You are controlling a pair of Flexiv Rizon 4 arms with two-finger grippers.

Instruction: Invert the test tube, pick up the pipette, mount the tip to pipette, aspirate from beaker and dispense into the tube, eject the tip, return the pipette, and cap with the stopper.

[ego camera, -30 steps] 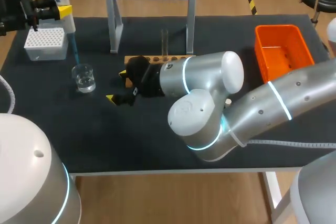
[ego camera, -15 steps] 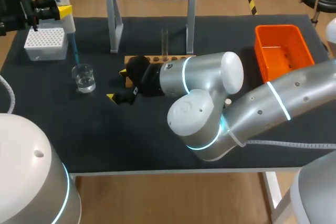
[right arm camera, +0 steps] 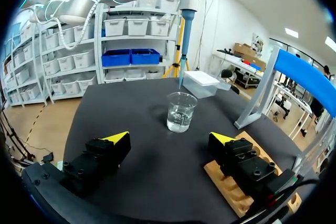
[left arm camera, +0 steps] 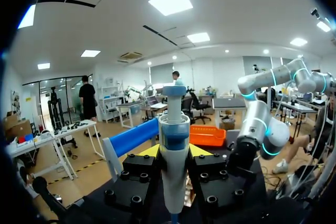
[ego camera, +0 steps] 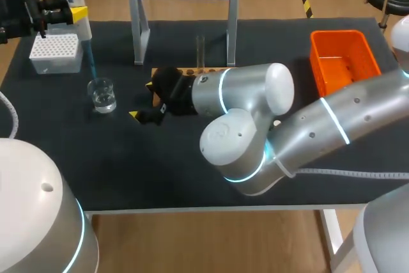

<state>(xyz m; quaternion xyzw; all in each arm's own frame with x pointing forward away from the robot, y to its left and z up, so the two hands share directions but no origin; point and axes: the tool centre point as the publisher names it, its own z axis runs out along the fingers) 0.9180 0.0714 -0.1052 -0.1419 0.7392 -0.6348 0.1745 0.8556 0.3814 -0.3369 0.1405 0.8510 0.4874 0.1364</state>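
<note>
Your left gripper (ego camera: 62, 11) stays clamped on the pipette (ego camera: 81, 22), tip hanging just above the beaker (ego camera: 102, 94) at 10 o'clock. Your right gripper (ego camera: 142, 100), wide and empty, has edged slightly toward 10 o'clock by the rack (ego camera: 185, 70); the tube (ego camera: 200, 50) waits at 12, so aspirating looks next.

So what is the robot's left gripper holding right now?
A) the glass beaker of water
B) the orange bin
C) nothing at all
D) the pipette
D: in the left wrist view the left gripper has one finger pressed on each side of the pipette, which stands upright between them.
</note>
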